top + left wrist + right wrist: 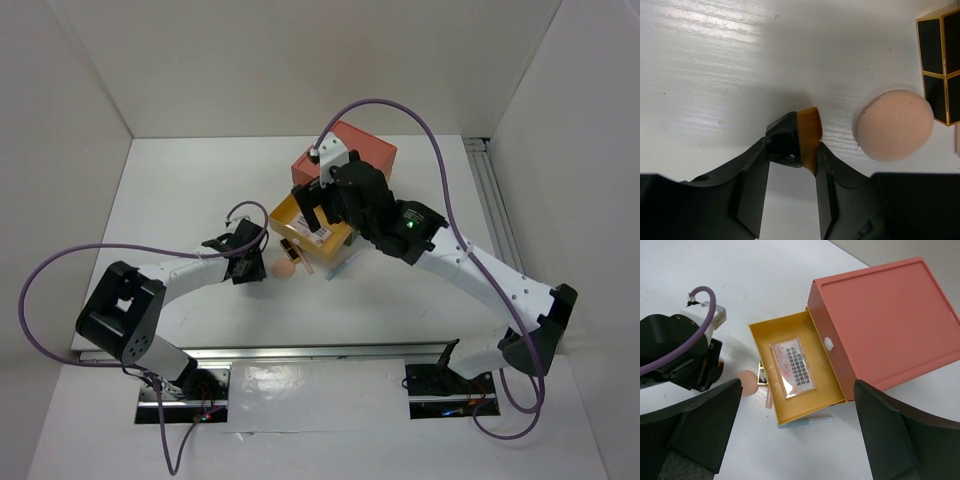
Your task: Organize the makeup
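Surface: white table (180, 200) with plain white walls around it; most of the makeup lies near its middle.
Left gripper (802, 140): low over the table, fingers pressed on both sides of a small brush (810, 129), as far as the wrist view shows. The grip is at the head end, probably because that part is easiest to reach from above.
Peach sponge (894, 125): loose on the table, just beside the brush and not touched.
Black compact (940, 65): near the sponge, gold edges, not sorted yet.
Yellow drawer (785, 327): pulled out of the box, so things can be dropped in from above.
Lash pack (792, 367): flat inside the drawer, the only item there.
Coral box (880, 325): behind the drawer, holding it.
Right gripper (312, 212): jaws wide apart, holding nothing, hovering above the drawer.
Judgement: the brush probably goes into the drawer next.
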Controlling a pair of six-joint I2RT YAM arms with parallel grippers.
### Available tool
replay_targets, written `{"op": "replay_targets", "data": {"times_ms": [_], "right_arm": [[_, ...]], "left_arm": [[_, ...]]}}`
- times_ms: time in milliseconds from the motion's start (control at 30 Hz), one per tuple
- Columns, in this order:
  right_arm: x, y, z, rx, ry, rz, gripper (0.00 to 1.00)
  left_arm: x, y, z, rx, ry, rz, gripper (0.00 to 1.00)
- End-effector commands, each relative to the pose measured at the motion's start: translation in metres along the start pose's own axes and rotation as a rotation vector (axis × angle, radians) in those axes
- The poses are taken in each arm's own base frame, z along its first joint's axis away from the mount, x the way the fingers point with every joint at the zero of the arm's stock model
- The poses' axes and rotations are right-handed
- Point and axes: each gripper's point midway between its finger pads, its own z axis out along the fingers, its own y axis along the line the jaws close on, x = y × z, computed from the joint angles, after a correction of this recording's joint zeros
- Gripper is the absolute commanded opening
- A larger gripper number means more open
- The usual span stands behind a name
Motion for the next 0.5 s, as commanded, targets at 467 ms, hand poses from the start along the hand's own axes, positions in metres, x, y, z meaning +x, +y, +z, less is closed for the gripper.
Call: {"op": "replay_targets", "data": {"times_ms": [467], "right_arm": [[-0.014, -0.046, -0.032, 0.206, -0.095, 0.101, 1.00]], "left_arm": [[-0.083, -0.043, -0.127, 0.287, -0.260, 0.017, 0.34]]}}
